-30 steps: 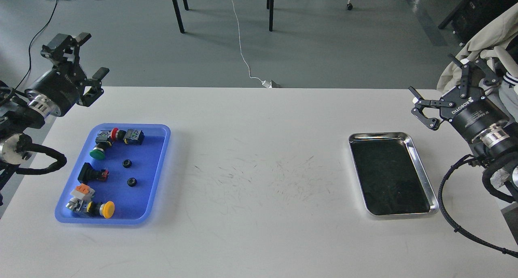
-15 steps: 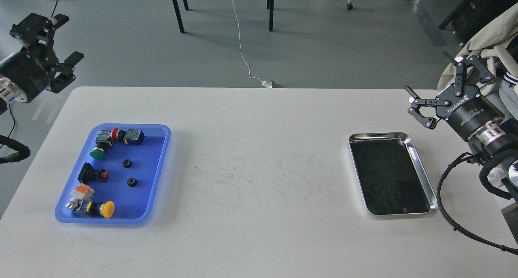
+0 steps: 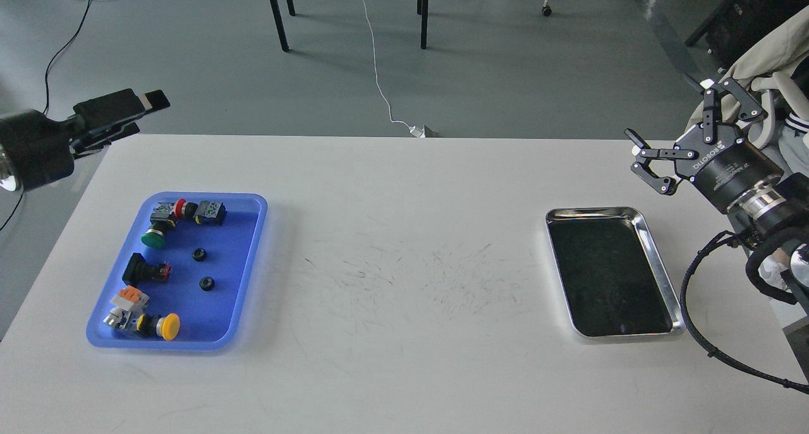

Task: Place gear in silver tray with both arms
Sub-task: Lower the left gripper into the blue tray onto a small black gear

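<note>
Shiny rectangular silver tray [image 3: 661, 270], scuffed white table [image 3: 404, 282]

White rectangular table [image 3: 404, 371] fills your view. Blue plastic tray [image 3: 249, 263] on its left part, shiny rectangular steel tray [image 3: 657, 257] on its right part, well apart. In blue tray: push-button switches, two small black round gears [image 3: 200, 254] near tray middle, one in front of other. Your black left gripper [image 3: 136, 108] beyond table's far-left corner; your black right gripper [image 3: 673, 134] behind and right of steel tray.
</note>
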Motion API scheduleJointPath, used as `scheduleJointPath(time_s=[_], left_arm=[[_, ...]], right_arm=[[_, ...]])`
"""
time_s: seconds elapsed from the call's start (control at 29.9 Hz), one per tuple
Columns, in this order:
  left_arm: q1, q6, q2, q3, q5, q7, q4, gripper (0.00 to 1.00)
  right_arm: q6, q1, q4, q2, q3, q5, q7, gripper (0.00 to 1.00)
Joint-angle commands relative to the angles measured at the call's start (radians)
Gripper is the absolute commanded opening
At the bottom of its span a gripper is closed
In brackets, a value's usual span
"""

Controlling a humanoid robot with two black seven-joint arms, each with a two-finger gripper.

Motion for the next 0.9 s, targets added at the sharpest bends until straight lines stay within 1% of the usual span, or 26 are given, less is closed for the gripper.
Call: scheduleJointPath(time_s=[0.0, 0.03, 0.1, 0.13, 0.17, 0.3, 0.5, 0.6, 0.87], left_arm=[[0.002, 0.062, 0.041, 0.089, 0.241, -0.002, -0.069, 0.98], [0.002, 0.103, 0.038, 0.124, 0.305, -0.001, -0.072, 0.98], [0.003, 0.264, 0.021, 0.190, 0.463, 0.001, -0.071, 0.98], [0.002, 0.325, 0.009, 0.216, 0.517, 0.004, -0.068, 0.98], [0.000, 0.353, -0.005, 0.242, 0.563, 0.009, -0.068, 0.98], [0.003, 0.343, -0.029, 0.262, 0.633, 0.047, -0.061, 0.97], [0.002, 0.299, -0.051, 0.326, 0.634, 0.058, -0.032, 0.97], [0.002, 0.297, -0.072, 0.359, 0.634, 0.070, -0.023, 0.97], [0.002, 0.297, -0.189, 0.379, 0.634, 0.076, 0.073, 0.95]], right_arm=[[-0.001, -0.002, -0.004, -0.001, 0.005, 0.000, 0.000, 0.99], [-0.003, 0.000, -0.006, 0.000, 0.005, 0.000, 0.000, 0.99], [-0.003, -0.002, -0.004, 0.000, 0.007, 0.000, 0.001, 0.99], [-0.004, -0.002, -0.006, 0.000, 0.005, 0.000, 0.001, 0.99], [-0.004, -0.003, -0.009, 0.000, 0.007, 0.000, 0.000, 0.99], [-0.004, -0.005, -0.006, 0.000, 0.005, 0.000, 0.000, 0.99], [-0.004, -0.006, -0.009, 0.002, 0.004, -0.002, 0.000, 0.99], [-0.004, -0.009, -0.009, 0.002, 0.004, 0.000, 0.001, 0.99], [-0.004, -0.015, -0.015, 0.002, 0.004, -0.002, 0.001, 0.99]])
